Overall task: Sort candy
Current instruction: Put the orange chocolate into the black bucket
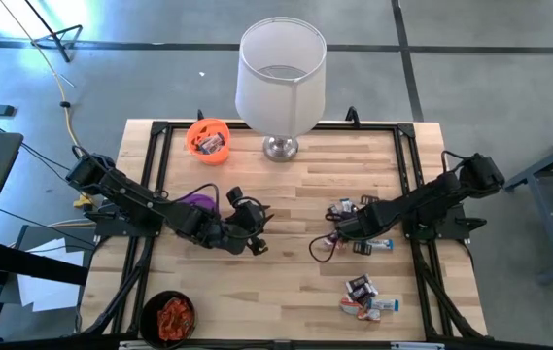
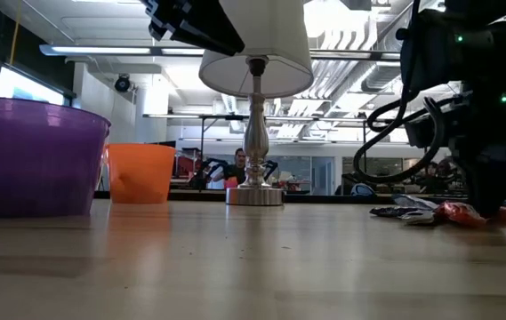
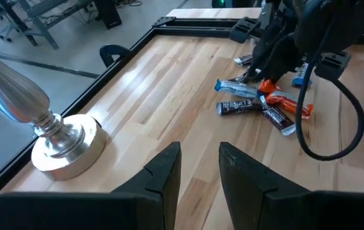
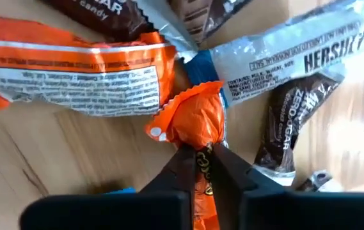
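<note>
I counted two clusters of candy (image 1: 359, 226) on the worktop's (image 1: 295, 282) right half, and read "HERSHEY" and "ZERO SUGAR" on wrappers. My right fingers (image 4: 202, 167) pinched an orange candy (image 4: 194, 121); my left fingers (image 3: 197, 167) hung slightly spread mid-worktop, holding nothing.

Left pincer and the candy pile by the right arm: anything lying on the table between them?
No. In the left wrist view, only bare wood lies between the left pincer and the candy pile. The lamp base stands off to one side.
</note>
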### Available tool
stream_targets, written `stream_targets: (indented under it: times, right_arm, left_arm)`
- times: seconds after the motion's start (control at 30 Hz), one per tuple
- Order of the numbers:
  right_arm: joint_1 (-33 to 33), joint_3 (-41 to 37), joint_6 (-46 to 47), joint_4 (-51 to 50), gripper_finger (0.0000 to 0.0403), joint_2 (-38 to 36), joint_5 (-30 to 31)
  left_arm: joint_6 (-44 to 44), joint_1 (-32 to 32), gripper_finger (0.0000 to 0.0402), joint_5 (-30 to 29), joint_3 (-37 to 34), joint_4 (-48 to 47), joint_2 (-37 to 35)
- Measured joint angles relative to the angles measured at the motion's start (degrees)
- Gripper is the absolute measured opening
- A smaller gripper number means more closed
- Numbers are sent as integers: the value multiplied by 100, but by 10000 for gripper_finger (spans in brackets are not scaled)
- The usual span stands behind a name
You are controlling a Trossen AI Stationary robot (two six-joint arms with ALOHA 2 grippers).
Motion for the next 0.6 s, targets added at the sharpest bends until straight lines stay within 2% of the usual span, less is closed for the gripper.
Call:
stream_targets:
  times: [0.17,0.33,0.5,0.6]
  right_arm:
    - [54,294,186,-896,9,33,-431]
    - [48,1017,417,-1604,5,20,-394]
    - [51,1965,855,-1647,3,15,-91]
    - [86,2525,1009,-1237,2,15,442]
  left_arm:
    - [0,-7,94,2,0,-65,0]
    - [74,-7,94,2,0,-29,0]
    - [81,-7,94,56,0,53,0]
    - [81,-7,94,87,0,63,0]
